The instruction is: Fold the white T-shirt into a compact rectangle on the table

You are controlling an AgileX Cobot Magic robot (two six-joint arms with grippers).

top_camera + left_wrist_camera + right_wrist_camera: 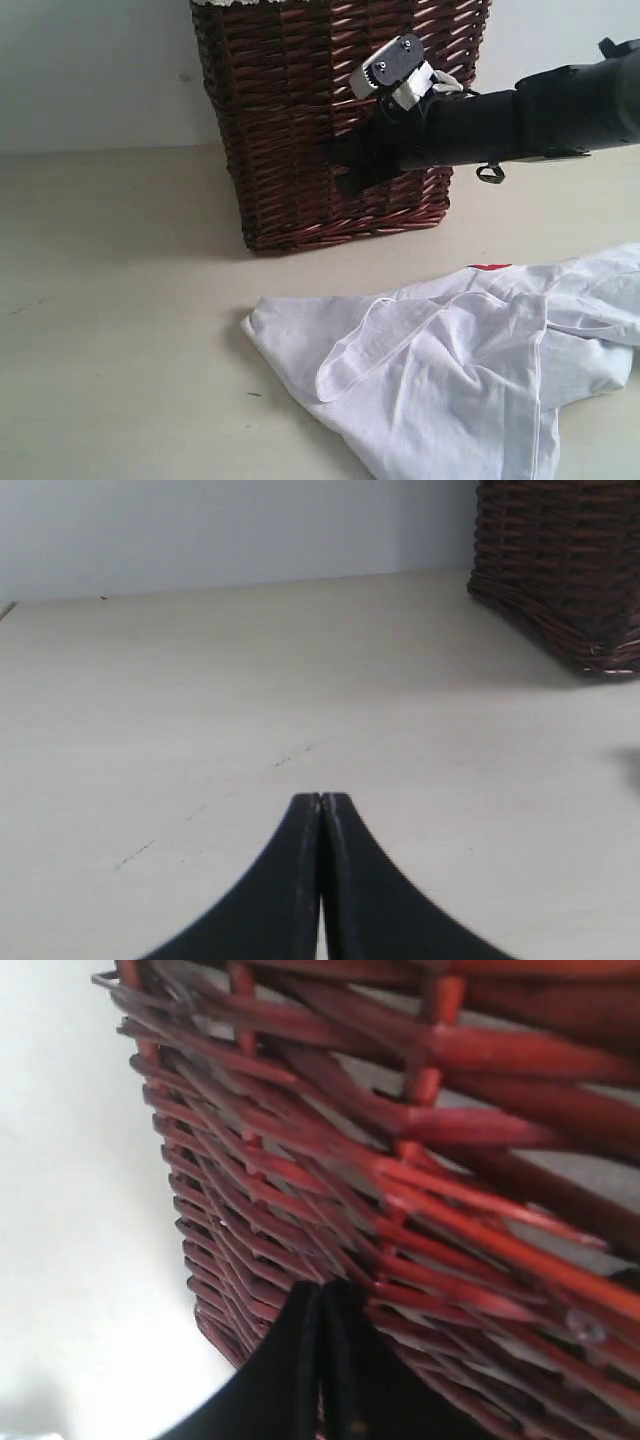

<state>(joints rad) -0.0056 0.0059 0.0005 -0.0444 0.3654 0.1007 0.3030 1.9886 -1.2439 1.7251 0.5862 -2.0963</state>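
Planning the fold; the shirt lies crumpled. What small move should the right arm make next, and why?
Probably draw the right gripper back from the basket toward the white T-shirt: its fingers are shut near the wicker, holding nothing.

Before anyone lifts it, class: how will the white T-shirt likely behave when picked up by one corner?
Probably floppy: the T-shirt lies crumpled in soft folds. Likely light: its thin cloth lies nearly flat. Pushed, it may bunch up.
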